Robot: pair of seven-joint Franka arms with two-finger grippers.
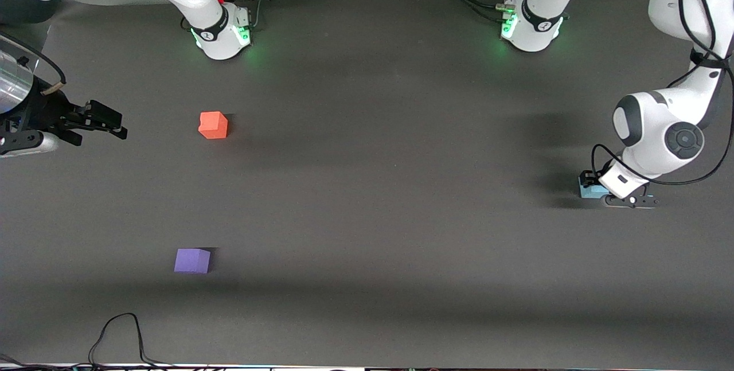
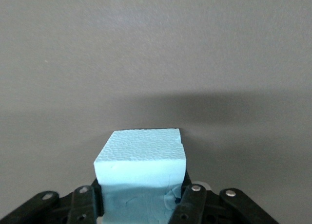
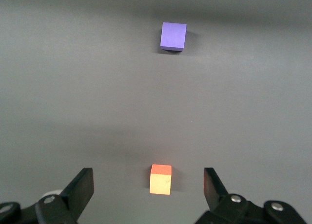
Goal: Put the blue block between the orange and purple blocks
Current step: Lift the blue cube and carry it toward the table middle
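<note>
Left gripper (image 2: 141,197) pinches the blue block (image 2: 141,160) (half hidden); right gripper (image 3: 148,187) waits, spread.

My left arm bends down steeply at its own end of the tabletop, with the wrist low. My left gripper (image 1: 596,190) is down at the surface, and its jaws are closed on the two sides of the small light sky-blue foam cube (image 2: 141,173). My right arm waits at the other end, held up in the air. My right gripper (image 1: 106,121) has its jaws wide apart and holds nothing.
</note>
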